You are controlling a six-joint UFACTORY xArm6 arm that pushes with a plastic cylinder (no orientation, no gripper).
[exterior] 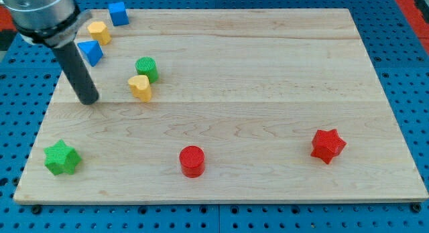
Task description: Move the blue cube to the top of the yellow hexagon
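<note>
The blue cube (pixel 118 13) sits at the board's top left, just up and right of the yellow hexagon (pixel 99 32). A blue triangle (pixel 90 51) lies just below the hexagon. My tip (pixel 88 99) rests on the board at the left, below the blue triangle and left of the yellow heart (pixel 140 87). The rod rises up and left from the tip to the arm's grey body at the view's top left corner. The tip touches no block.
A green cylinder (pixel 147 69) stands just above the yellow heart. A green star (pixel 62 158) is at the bottom left, a red cylinder (pixel 192 161) at the bottom middle, a red star (pixel 328 145) at the right. The wooden board (pixel 268 79) lies on blue pegboard.
</note>
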